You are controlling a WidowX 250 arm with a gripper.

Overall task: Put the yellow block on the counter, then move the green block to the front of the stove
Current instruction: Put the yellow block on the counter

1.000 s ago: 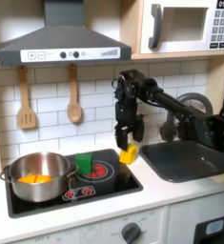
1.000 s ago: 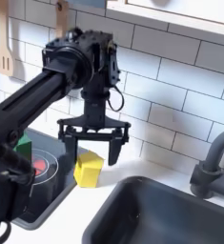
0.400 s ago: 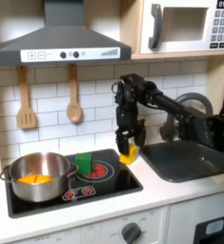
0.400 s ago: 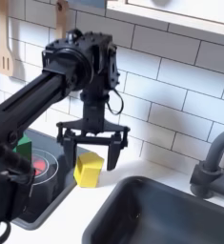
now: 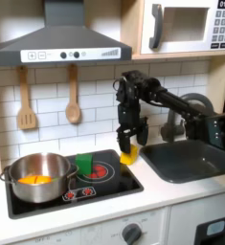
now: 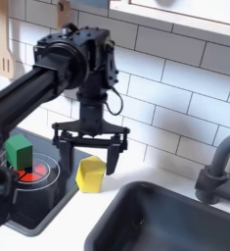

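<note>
The yellow block (image 6: 90,174) rests tilted on the off-white counter (image 6: 87,211), just beside the right edge of the stove (image 6: 28,201) in the second exterior view; in the first exterior view it (image 5: 129,154) sits at the stove's (image 5: 95,187) back right corner, between the cooktop and the dark sink basin (image 5: 186,161); the gripper (image 6: 85,155) hangs directly above the block with its fingers (image 6: 59,152) spread wide and clear of it, holding nothing; the green block (image 6: 19,151) stands upright on the stove near a red ring burner (image 6: 33,174); in the first exterior view it (image 5: 84,165) is just right of the steel pot (image 5: 38,176), which occupies the stove's left side and holds orange-yellow toy food (image 5: 33,179)
</note>
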